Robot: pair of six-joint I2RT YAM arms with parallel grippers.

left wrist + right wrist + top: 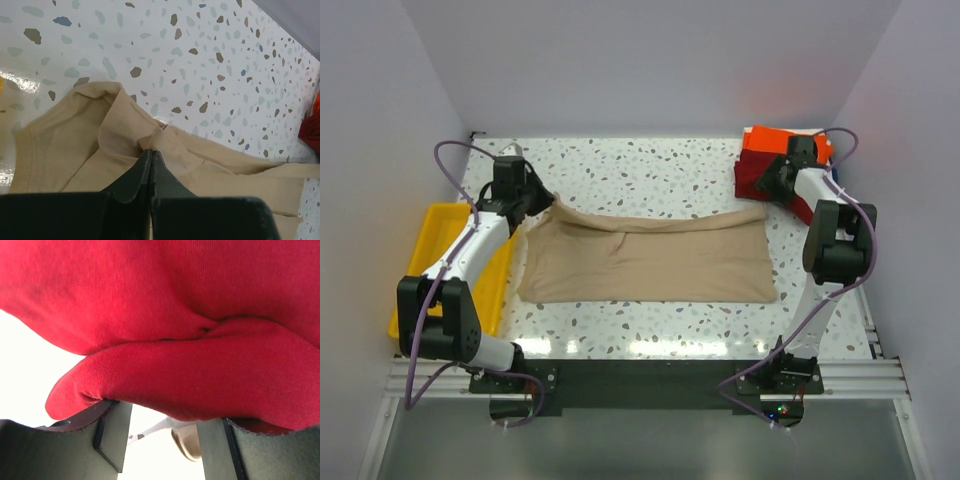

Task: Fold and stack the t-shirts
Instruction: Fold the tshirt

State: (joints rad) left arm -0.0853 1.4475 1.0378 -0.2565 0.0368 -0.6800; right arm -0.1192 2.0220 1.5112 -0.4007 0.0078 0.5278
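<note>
- Reaching over the far left corner of the tan t-shirt (650, 262), the left gripper (151, 152) is clenched on a fold of its cloth.
- The right gripper (165, 422) is extended to the far right corner of the table, jaws parted, unclamped, over the dark red t-shirt (190, 315).
- Three shirts are counted: the tan one spread mid-table, the dark red one touching the orange t-shirt (775, 140).

Left hand (538, 205) at corner of spread tan t-shirt (645, 262)

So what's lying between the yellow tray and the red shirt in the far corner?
The tan t-shirt, spread over the table, with the left gripper shut on its corner by the yellow tray; the red shirt lies beyond. The top view shows this.
</note>
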